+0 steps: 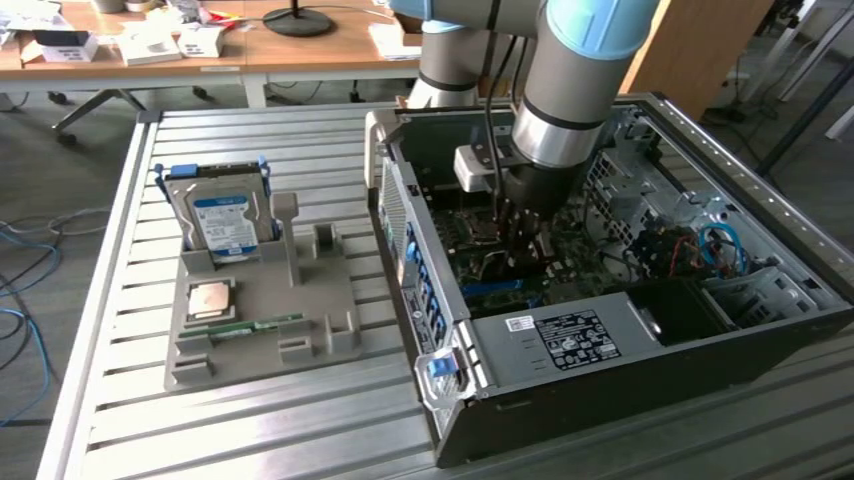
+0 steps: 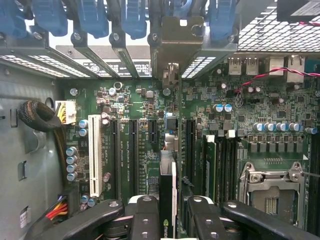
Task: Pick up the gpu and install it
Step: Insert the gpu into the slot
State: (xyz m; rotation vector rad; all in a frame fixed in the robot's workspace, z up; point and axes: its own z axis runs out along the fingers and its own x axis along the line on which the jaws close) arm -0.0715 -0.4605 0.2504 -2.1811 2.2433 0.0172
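Inside the open computer case [image 1: 561, 330], my gripper [image 2: 169, 210] is clamped on the gpu [image 2: 168, 190], held edge-on just above the motherboard's [image 2: 210, 110] expansion slots; I judge this the install step, which calls for square alignment with the slot.

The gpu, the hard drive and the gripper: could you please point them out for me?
gpu [image 2: 167, 200], wrist view, edge of the card between the gripper's fingers.
hard drive [image 1: 224, 222], exterior view, blue-white label.
gripper [image 2: 167, 220], wrist view, midway between its fingertips.
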